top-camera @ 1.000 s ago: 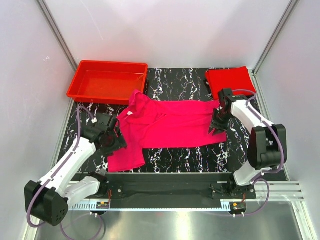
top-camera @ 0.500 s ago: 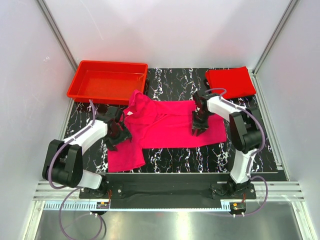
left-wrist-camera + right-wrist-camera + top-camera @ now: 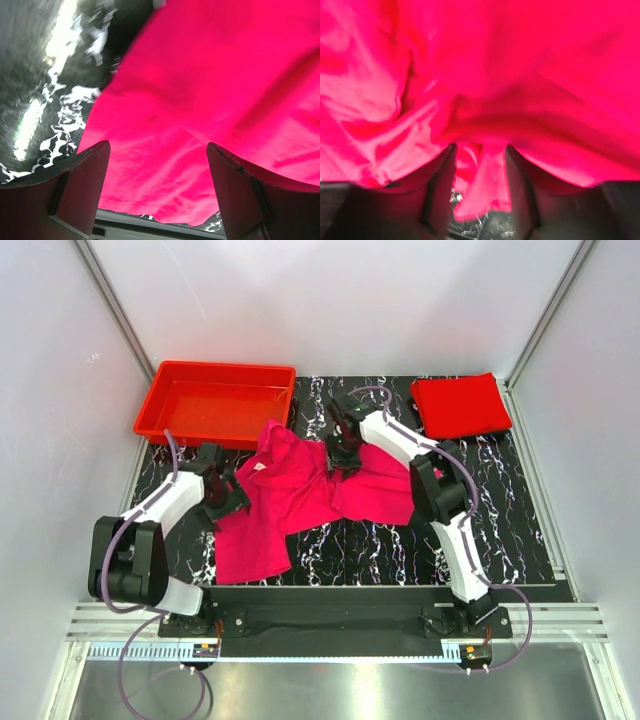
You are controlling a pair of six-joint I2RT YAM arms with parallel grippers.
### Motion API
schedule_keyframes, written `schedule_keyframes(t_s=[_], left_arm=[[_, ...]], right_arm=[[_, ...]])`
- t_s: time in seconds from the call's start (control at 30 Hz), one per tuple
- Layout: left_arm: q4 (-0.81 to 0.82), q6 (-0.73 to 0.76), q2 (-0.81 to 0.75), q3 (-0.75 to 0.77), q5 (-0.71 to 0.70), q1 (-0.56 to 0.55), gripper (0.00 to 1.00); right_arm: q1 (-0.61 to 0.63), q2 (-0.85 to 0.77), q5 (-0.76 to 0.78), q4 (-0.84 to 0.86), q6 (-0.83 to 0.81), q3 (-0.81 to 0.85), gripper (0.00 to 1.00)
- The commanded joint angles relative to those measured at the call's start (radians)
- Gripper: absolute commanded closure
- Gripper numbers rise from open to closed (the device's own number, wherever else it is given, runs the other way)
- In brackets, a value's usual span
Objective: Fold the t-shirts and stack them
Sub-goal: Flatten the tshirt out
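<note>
Centrally, magenta t-shirt [image 3: 300, 495]; white neck tag [image 3: 258, 468] unreadable.

Top camera looks down from behind; both wrist cameras face the magenta t-shirt [image 3: 300, 490] closely.

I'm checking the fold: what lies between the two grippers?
The pink shirt, bunched, fills the stretch from the left gripper to the right gripper; the top view shows it.

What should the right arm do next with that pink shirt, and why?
Probably open wide and lift away: the right gripper has the magenta t-shirt bunched between its fingers, with the shirt's right side still spread out to the right.
</note>
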Motion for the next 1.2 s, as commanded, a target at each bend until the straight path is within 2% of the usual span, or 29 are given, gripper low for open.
schedule_keyframes(t_s=[0.0, 0.03, 0.1, 0.13, 0.2, 0.23, 0.33, 0.43, 0.6, 0.77, 0.87, 1.0, 1.03, 1.17], left_arm=[[0.013, 0.133, -0.098, 0.106, -0.062, -0.101, 0.17], [0.018, 0.171, -0.112, 0.118, -0.064, -0.130, 0.17], [0.055, 0.223, -0.140, 0.140, -0.029, -0.225, 0.17], [0.072, 0.235, -0.140, 0.146, -0.009, -0.254, 0.17], [0.101, 0.245, -0.131, 0.158, 0.029, -0.322, 0.18], [0.110, 0.246, -0.117, 0.169, 0.061, -0.337, 0.19], [0.182, 0.242, -0.094, 0.157, 0.177, -0.370, 0.23], [0.219, 0.239, -0.083, 0.158, 0.238, -0.385, 0.24], [0.207, 0.242, -0.091, 0.174, 0.264, -0.393, 0.24], [0.178, 0.252, -0.125, 0.163, 0.246, -0.394, 0.24], [0.168, 0.257, -0.146, 0.151, 0.234, -0.393, 0.24], [0.168, 0.259, -0.159, 0.142, 0.232, -0.393, 0.24], [0.168, 0.257, -0.160, 0.134, 0.232, -0.393, 0.24], [0.173, 0.259, -0.162, 0.126, 0.227, -0.393, 0.24]], right_arm=[[-0.044, -0.185, 0.063, -0.063, -0.021, -0.063, 0.45], [-0.082, -0.279, 0.067, -0.063, -0.012, -0.171, 0.42], [-0.128, -0.370, 0.036, -0.063, 0.002, -0.290, 0.39], [-0.184, -0.463, 0.025, -0.060, 0.018, -0.418, 0.39], [-0.235, -0.563, 0.018, -0.029, 0.028, -0.554, 0.39], [-0.257, -0.657, 0.021, -0.014, 0.033, -0.676, 0.39], [-0.327, -0.781, 0.002, 0.086, 0.033, -0.877, 0.39], [-0.389, -0.809, -0.040, 0.209, 0.068, -0.986, 0.34], [-0.418, -0.748, -0.130, 0.350, 0.085, -1.024, 0.34], [-0.418, -0.679, -0.141, 0.445, 0.082, -1.063, 0.35], [-0.413, -0.656, -0.172, 0.470, 0.076, -1.059, 0.38], [-0.401, -0.705, -0.227, 0.430, 0.081, -1.082, 0.48], [-0.400, -0.720, -0.244, 0.422, 0.082, -1.086, 0.59], [-0.396, -0.829, -0.432, 0.355, 0.142, -1.070, 0.82]])
